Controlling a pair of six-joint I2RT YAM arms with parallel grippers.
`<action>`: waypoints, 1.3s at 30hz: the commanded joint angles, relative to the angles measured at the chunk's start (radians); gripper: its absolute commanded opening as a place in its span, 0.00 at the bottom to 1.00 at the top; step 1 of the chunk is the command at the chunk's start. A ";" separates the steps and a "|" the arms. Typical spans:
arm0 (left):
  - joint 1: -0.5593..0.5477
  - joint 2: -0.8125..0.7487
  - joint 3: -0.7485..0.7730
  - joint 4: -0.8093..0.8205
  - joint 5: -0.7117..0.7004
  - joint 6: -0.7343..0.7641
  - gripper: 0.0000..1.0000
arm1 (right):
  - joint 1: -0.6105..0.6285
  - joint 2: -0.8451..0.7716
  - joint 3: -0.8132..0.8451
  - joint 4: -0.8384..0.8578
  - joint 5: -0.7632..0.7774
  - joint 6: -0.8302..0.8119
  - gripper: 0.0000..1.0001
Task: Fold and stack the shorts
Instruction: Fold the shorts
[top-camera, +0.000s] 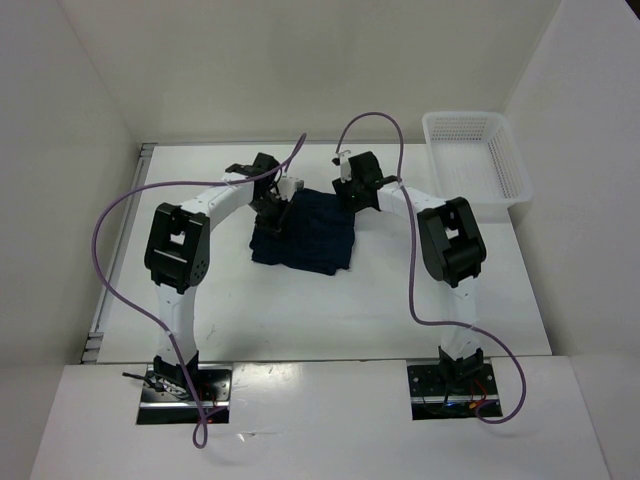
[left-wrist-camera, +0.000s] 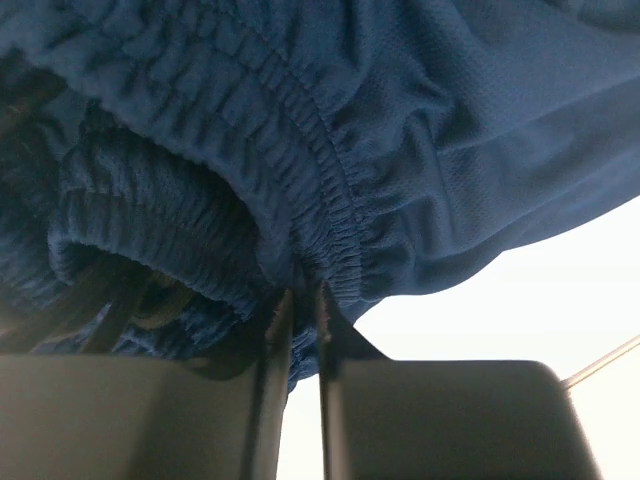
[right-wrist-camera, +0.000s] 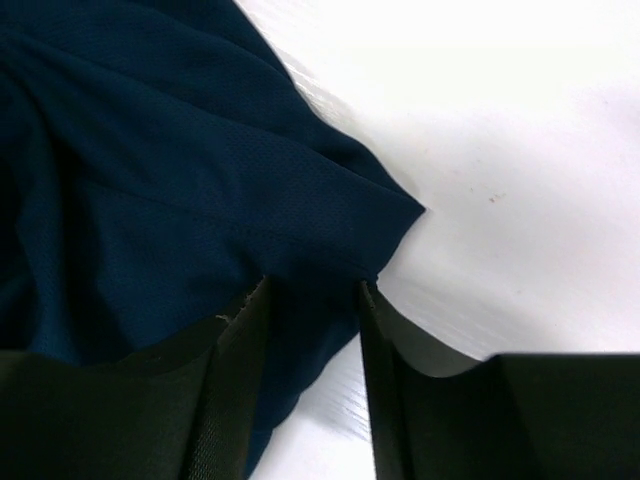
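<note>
the white table (top-camera: 300, 310) is seen with the shorts (top-camera: 310, 240) laid folded in a rough square near its middle, between the two arms. a white mesh basket (top-camera: 512, 165) is set at the far right corner, well apart. the gathered waistband is pinched at the tips of the left gripper (left-wrist-camera: 302, 295), which is drawn almost closed. the right gripper (right-wrist-camera: 312, 290) is held partly open, with a hem corner lying between its jaws.

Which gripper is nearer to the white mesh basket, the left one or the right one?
Right. The right gripper is at the far right corner of the shorts, left of the basket. The left gripper is at their far left edge, farther away.
</note>
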 joint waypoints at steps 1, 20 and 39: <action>0.000 -0.023 -0.019 -0.015 0.034 0.007 0.13 | 0.016 0.038 0.058 -0.020 0.005 0.026 0.43; 0.013 -0.266 -0.152 -0.228 -0.125 0.007 0.01 | 0.016 0.127 0.312 0.027 0.353 0.183 0.00; 0.055 -0.309 -0.076 -0.047 -0.105 0.007 0.69 | 0.027 -0.127 0.133 -0.049 0.145 0.066 0.75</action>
